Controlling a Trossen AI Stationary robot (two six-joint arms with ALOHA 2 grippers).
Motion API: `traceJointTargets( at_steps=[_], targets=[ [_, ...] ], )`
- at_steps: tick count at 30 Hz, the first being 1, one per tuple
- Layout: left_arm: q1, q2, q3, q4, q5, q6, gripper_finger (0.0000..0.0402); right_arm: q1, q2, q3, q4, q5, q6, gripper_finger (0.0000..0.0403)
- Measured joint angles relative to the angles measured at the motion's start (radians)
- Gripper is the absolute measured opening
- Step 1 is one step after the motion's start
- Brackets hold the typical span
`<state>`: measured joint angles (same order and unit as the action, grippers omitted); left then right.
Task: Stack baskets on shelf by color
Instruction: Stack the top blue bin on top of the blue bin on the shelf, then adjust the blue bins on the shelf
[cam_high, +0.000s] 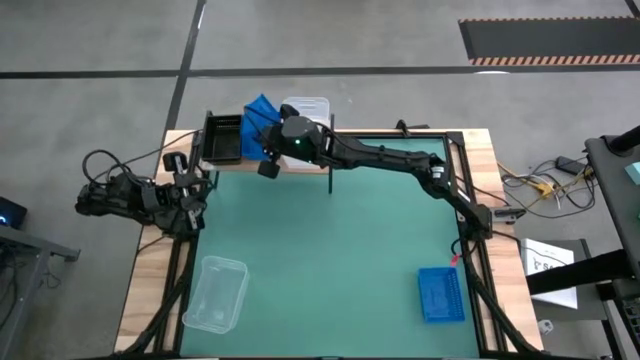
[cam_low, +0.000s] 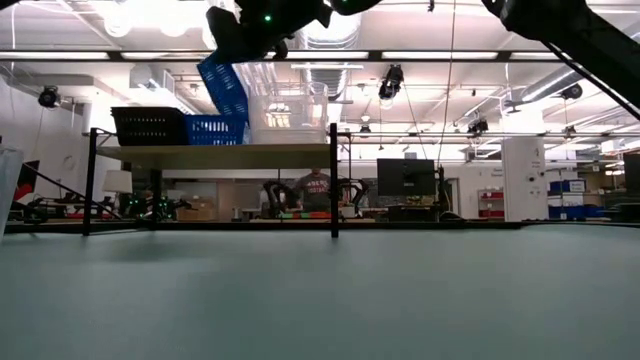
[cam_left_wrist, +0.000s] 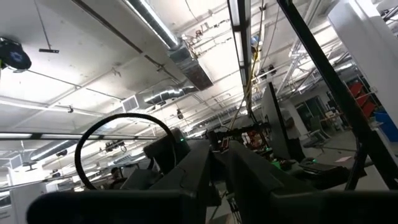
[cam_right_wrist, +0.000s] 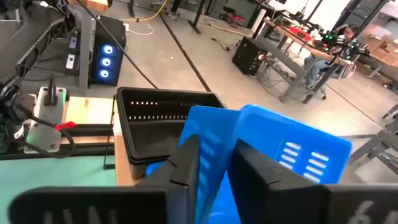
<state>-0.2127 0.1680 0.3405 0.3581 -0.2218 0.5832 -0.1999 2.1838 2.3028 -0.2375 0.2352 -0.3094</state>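
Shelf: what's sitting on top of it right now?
On the shelf: a black basket, a blue basket, a clear stack. The right gripper holds another blue basket tilted above.

Around me the surface (cam_high: 340, 250) is covered by a green mat with pale wooden edges showing along both sides. Beyond it the grey concrete floor (cam_high: 100, 40) is crossed by dark seams, and a black mat with a striped edge (cam_high: 550, 40) lies at the far right. Cables (cam_high: 540, 182) trail off the right side near a sheet of paper (cam_high: 548, 262). Across the room, a person in a grey shirt (cam_low: 315, 190) sits at a bench beside a dark monitor (cam_low: 405, 180). Ducts and strip lights (cam_left_wrist: 161, 28) run along the ceiling.
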Motion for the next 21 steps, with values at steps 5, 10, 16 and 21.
traceJointTargets(
  at_steps=[5,10,16,21],
  targets=[
    [0.0,0.0,0.0,0.0,0.0,0.0,0.0045,-0.006,0.0,-0.007,0.0,0.0,0.003,0.0107],
    [0.0,0.0,0.0,0.0,0.0,0.0,0.0045,-0.008,0.0,-0.007,0.003,-0.001,-0.006,0.0138],
    [0.0,0.0,0.0,0.0,0.0,0.0,0.0045,-0.008,0.0,-0.003,0.011,-0.004,-0.042,0.0137],
    [0.0,0.0,-0.003,-0.001,0.0,0.0,0.0045,0.008,-0.027,-0.004,-0.075,-0.05,-0.082,0.0097]
  ],
)
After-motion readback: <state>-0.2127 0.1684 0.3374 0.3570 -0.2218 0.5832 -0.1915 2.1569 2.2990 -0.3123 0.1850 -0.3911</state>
